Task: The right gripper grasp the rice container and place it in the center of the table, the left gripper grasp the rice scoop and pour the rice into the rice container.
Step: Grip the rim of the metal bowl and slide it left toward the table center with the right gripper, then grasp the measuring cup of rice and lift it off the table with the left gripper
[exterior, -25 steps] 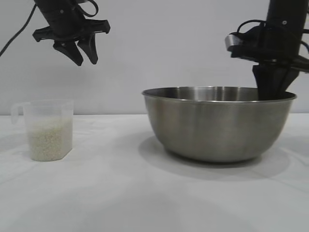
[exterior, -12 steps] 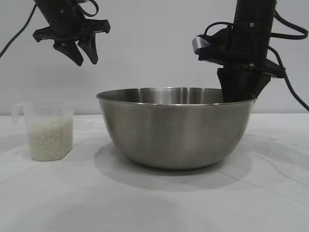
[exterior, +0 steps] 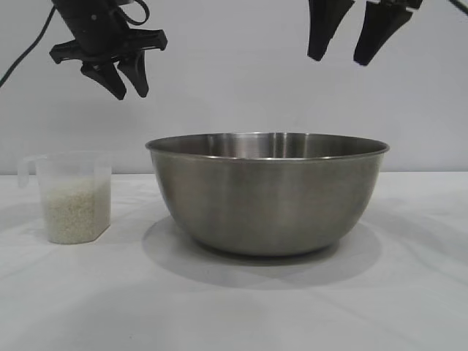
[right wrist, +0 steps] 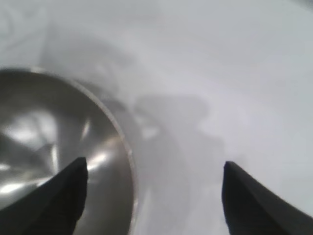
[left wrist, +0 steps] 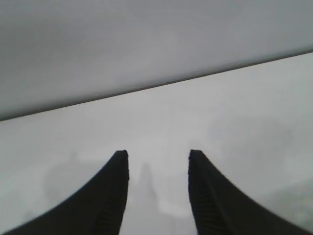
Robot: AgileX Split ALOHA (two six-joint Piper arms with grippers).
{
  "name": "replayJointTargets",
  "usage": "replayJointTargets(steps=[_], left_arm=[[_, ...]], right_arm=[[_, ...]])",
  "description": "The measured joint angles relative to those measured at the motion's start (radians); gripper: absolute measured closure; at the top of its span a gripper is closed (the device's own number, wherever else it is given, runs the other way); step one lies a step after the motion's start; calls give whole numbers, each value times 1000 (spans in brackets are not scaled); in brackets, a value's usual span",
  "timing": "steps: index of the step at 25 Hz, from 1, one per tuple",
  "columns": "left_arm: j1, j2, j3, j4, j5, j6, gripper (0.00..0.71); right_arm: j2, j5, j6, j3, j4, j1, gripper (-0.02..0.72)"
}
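- Currently my right gripper [exterior: 341, 57], a black two-fingered claw, hangs high over the right half of the rice container [exterior: 268, 191], well clear of its rim.
- Right jaws spread wide, nothing between them. In the right wrist view one fingertip [right wrist: 66, 188] sits over the bowl's inside, the other over bare tabletop; the rolled rim runs between them, untouched.
- Rice container is a large round stainless-steel mixing bowl, brushed grey, standing upright on the flat matte white table [exterior: 234, 307], roughly mid-table in the exterior view. Inside shows only reflections in the wrist view.
- My left gripper [exterior: 126, 84], the twin black claw on a cabled arm, hangs upper left, fingers angled down, above and slightly right of the rice scoop [exterior: 71, 196].
- Left jaws part-open, holding nothing; the left wrist view shows both fingers [left wrist: 110, 196] with only white table and its far edge past them.
- Rice scoop is a small translucent plastic measuring cup with a side handle, upright on the table left of the bowl, apart from it, handle pointing away from the bowl.
- Rice [exterior: 72, 212], off-white grains, fills a little over the scoop's lower half.
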Motion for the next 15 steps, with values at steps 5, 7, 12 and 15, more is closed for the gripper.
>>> replayJointTargets(steps=[5, 7, 12, 15], left_arm=[[0, -1, 0, 9, 0, 0, 455], [0, -1, 0, 9, 0, 0, 455], [-1, -4, 0, 16, 0, 0, 455], [-1, -18, 0, 30, 0, 0, 455]], right_arm=[[-45, -168, 0, 186, 12, -136, 213], [-95, -262, 0, 282, 7, -186, 213], [-303, -621, 0, 563, -29, -202, 213], [-464, -710, 0, 702, -31, -202, 282]])
